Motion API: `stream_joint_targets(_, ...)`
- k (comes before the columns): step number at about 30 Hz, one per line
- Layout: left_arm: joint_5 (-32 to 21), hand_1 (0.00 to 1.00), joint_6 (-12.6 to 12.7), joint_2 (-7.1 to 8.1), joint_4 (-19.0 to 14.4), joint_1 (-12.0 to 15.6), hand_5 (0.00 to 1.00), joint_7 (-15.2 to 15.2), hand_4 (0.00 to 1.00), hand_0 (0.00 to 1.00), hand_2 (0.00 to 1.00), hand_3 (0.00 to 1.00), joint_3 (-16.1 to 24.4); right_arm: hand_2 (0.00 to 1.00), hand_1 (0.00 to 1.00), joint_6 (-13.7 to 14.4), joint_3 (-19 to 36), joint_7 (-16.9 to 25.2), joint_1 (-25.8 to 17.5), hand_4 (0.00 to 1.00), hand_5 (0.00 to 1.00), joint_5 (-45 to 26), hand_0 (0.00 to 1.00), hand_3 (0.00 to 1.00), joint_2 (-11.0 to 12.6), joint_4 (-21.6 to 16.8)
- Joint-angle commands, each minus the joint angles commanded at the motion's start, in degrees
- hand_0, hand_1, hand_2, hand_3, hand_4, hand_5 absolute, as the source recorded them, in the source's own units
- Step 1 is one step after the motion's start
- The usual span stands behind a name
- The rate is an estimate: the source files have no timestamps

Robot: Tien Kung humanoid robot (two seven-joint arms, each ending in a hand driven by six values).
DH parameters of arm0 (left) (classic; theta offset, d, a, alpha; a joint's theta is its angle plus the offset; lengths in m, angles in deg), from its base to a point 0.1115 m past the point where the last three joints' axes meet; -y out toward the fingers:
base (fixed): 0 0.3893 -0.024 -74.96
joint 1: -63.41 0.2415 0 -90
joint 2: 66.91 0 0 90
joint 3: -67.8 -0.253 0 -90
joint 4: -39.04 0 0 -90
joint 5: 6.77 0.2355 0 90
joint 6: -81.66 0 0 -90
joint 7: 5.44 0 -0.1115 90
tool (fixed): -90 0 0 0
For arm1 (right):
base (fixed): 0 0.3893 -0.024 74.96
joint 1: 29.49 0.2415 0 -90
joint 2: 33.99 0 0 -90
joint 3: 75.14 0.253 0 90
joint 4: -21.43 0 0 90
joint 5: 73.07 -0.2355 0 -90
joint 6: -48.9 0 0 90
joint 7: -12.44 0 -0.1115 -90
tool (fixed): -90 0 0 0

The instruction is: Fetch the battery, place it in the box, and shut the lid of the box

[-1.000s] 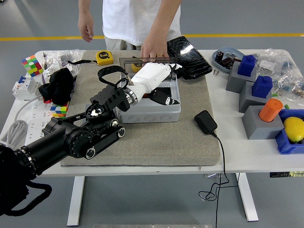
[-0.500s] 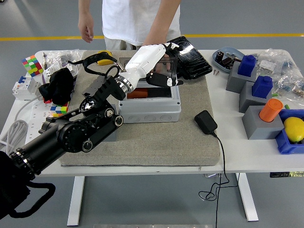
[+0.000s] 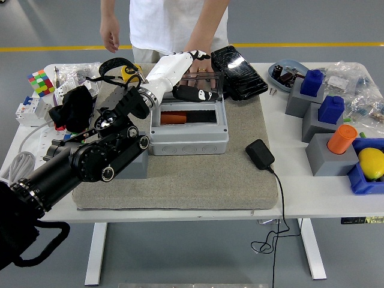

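- The white worktop (image 3: pixel 312 198) carries a coarse grey felt mat (image 3: pixel 198 180); a person stands at its far side, one hand (image 3: pixel 198 57) near the lid.
- The grey plastic box (image 3: pixel 188 127) sits on the mat, rectangular, long axis left to right, its clear lid (image 3: pixel 201 81) raised at the far edge.
- The left hand (image 3: pixel 193 90), white-shelled with black fingertips, is at the lid, just beyond the box opening; its fingers look loosely curled, holding nothing.
- The battery (image 3: pixel 181 117), an orange-and-black block, lies lengthwise inside the box, just nearside of the hand.
- Closing likely needs the lid pulled toward the near edge.
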Motion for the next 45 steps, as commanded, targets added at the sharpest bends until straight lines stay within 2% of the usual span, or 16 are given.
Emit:
stream_joint_targets(4, -0.56, 0.809, -0.68, 0.00, -0.93, 0.48, 0.538, -0.79, 0.998, 0.779, 0.786, 0.850, -1.19, 0.581, 0.598, 0.03, 0.44, 0.02, -0.08, 0.921, 0.470, 0.35, 0.546, 0.541, 0.08, -0.13)
stream_joint_targets(5, -0.81, 0.765, -0.76, 0.00, -1.36, 0.62, 0.534, -0.93, 0.998, 0.739, 0.747, 0.841, -1.51, 0.580, 0.598, 0.05, 0.61, 0.03, -0.12, 0.920, 0.469, 0.50, 0.546, 0.541, 0.12, -0.20)
stream_joint_targets(10, -1.59, 0.765, -1.39, 0.00, -3.25, 1.41, 0.534, -1.97, 0.998, 0.739, 0.747, 0.841, -2.59, 0.580, 0.598, 0.07, 0.88, 0.05, -0.30, 0.920, 0.469, 0.75, 0.546, 0.541, 0.25, -0.27)
stream_joint_targets(11, -1.63, 0.718, -1.61, 0.02, -3.97, 1.76, 0.539, -2.34, 0.998, 0.700, 0.711, 0.825, -2.71, 0.581, 0.598, 0.05, 0.91, 0.03, -0.29, 0.921, 0.470, 0.79, 0.545, 0.541, 0.25, -0.27)
stream_joint_targets(12, -1.64, 0.718, -1.82, 0.22, -4.69, 2.13, 0.539, -2.63, 0.998, 0.700, 0.711, 0.825, -2.81, 0.581, 0.598, 0.04, 0.98, 0.04, -0.30, 0.921, 0.470, 0.81, 0.545, 0.541, 0.24, -0.27)
stream_joint_targets(15, -2.09, 0.718, -2.11, 1.67, -7.32, 3.29, 0.539, -3.06, 0.998, 0.700, 0.711, 0.825, -3.08, 0.581, 0.598, 0.05, 1.24, 0.06, -0.33, 0.921, 0.470, 0.92, 0.545, 0.541, 0.22, -0.27)
stream_joint_targets(20, -3.02, 0.697, -2.79, 4.80, -13.61, 5.52, 0.537, -4.15, 0.998, 0.674, 0.699, 0.814, -3.48, 0.581, 0.598, 0.05, 1.33, 0.03, -0.43, 0.921, 0.470, 0.96, 0.545, 0.541, 0.34, -0.23)
stream_joint_targets(23, -3.93, 0.697, -3.14, 5.99, -16.21, 6.52, 0.537, -4.68, 0.998, 0.674, 0.699, 0.814, -3.87, 0.581, 0.598, 0.04, 1.31, 0.01, -0.45, 0.921, 0.470, 1.00, 0.545, 0.541, 0.37, -0.23)
stream_joint_targets(24, -4.17, 0.685, -3.28, 6.35, -16.92, 6.84, 0.534, -4.89, 0.998, 0.632, 0.689, 0.799, -4.11, 0.582, 0.599, 0.04, 1.29, 0.01, -0.44, 0.921, 0.470, 1.01, 0.545, 0.541, 0.37, -0.23)
stream_joint_targets(25, -4.74, 0.685, -3.48, 6.77, -17.65, 7.23, 0.534, -5.12, 0.998, 0.632, 0.689, 0.799, -4.54, 0.582, 0.599, 0.04, 1.31, 0.02, -0.42, 0.921, 0.470, 1.03, 0.545, 0.541, 0.36, -0.23)
stream_joint_targets(35, -7.90, 0.678, -4.47, 9.31, -20.83, 9.69, 0.536, -5.97, 0.998, 0.615, 0.688, 0.796, -7.25, 0.582, 0.598, 0.11, 1.69, 0.07, -0.38, 0.921, 0.470, 1.36, 0.545, 0.542, 0.35, -0.33)
stream_joint_targets(41, -9.33, 0.669, -4.14, 10.23, -24.76, 12.02, 0.534, -4.95, 0.998, 0.603, 0.685, 0.793, -4.54, 0.583, 0.598, 0.11, 1.88, 0.06, -0.52, 0.923, 0.472, 1.29, 0.544, 0.542, 0.29, -0.27)
stream_joint_targets(45, -11.24, 0.675, -3.16, 10.27, -28.13, 15.71, 0.530, -3.20, 0.998, 0.592, 0.692, 0.794, 0.61, 0.583, 0.600, 0.08, 1.82, 0.06, -0.56, 0.924, 0.474, 1.19, 0.545, 0.543, 0.20, -0.19)
